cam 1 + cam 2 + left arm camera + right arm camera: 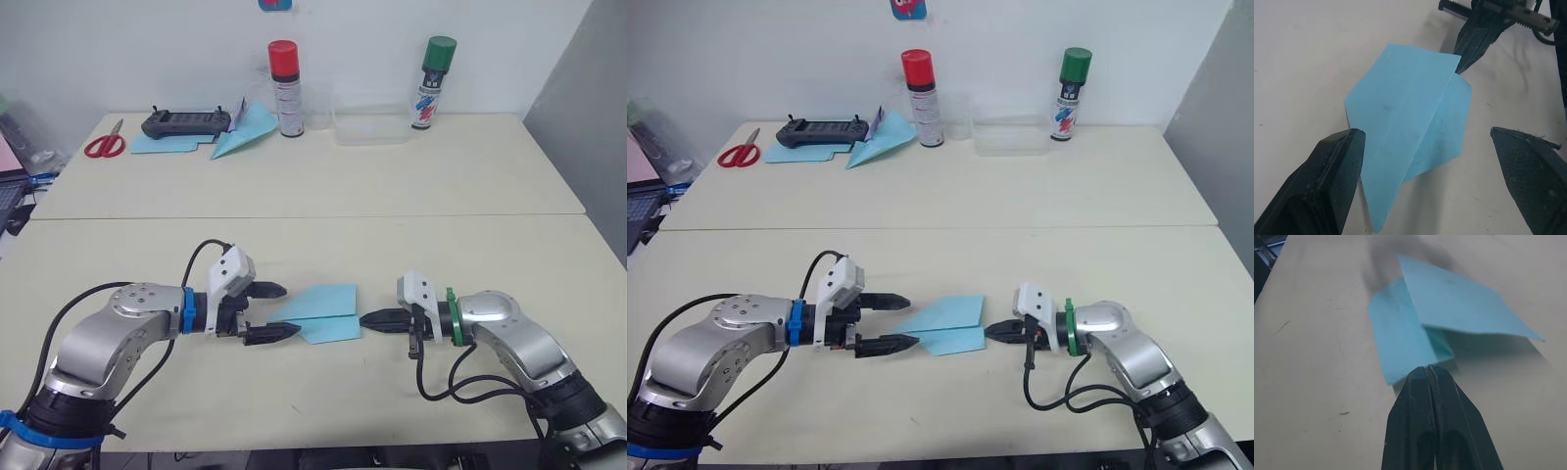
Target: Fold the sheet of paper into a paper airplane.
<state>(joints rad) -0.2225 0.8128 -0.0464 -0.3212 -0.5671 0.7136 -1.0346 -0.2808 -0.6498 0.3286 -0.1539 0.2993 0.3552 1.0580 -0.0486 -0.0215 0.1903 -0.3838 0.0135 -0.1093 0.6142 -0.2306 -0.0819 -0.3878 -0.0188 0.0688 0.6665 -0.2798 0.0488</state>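
**Folded blue paper lying between the two grippers on the near table**

The paper airplane, a light blue folded wedge with its sharp corner toward the robot's left, lies flat on the near table, about midway between the two arms. One flap stands slightly raised along the central crease, as the right wrist view shows.

The left gripper lies low over the table at the pointed end of the paper, its two black fingers spread wide apart and holding nothing. One finger tip sits just beside the edge of the wedge near the point; whether it touches the paper cannot be told from these views. The other finger stands apart from the paper.

The right gripper meets the blunt end of the paper at the crease, its fingers pressed together with no gap between them. The tips appear to touch the paper's edge, though no paper is seen between them.

On the far table, well apart from the arms, stand a red-capped spray can and a green-capped spray can with a clear plastic box between them. To the left lie a long-nosed blue paper dart, a black controller on a flat blue sheet, and red-handled scissors.
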